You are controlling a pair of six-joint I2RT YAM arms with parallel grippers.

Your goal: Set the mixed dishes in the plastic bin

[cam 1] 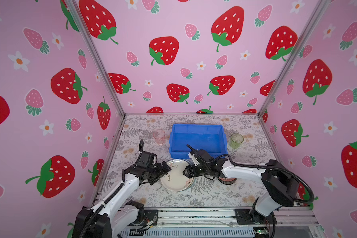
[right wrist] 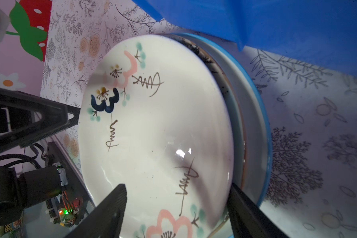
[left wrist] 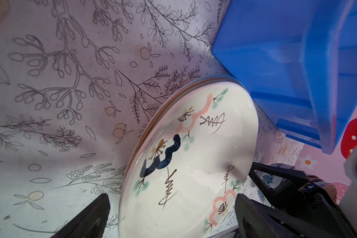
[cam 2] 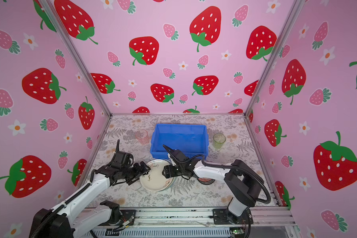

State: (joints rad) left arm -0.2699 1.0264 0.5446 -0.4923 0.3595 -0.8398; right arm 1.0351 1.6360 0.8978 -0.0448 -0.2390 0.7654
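Although the white plate carries brown brush squiggles, a dark blue stroke and pink blossoms, none of it reads as letters. It lies face up on top of a stack of round plates on the counter, just in front of the blue bin. It sits off-centre, so a brown-rimmed plate and a blue-rimmed plate show beneath it; whether it is tilted I cannot tell. The bin stands open side up, and its long axis runs left to right in both top views. A pink tumbler stands upright just left of it, a green tumbler to its right. A dark red bowl is mostly hidden under the right arm. Both that arm and the left arm reach in low from the near edge, wrists turned inward. The left tool and the right tool face each other across the plate. Each has its fingers apart with the white plate's rim between them, and neither is clamped on it.
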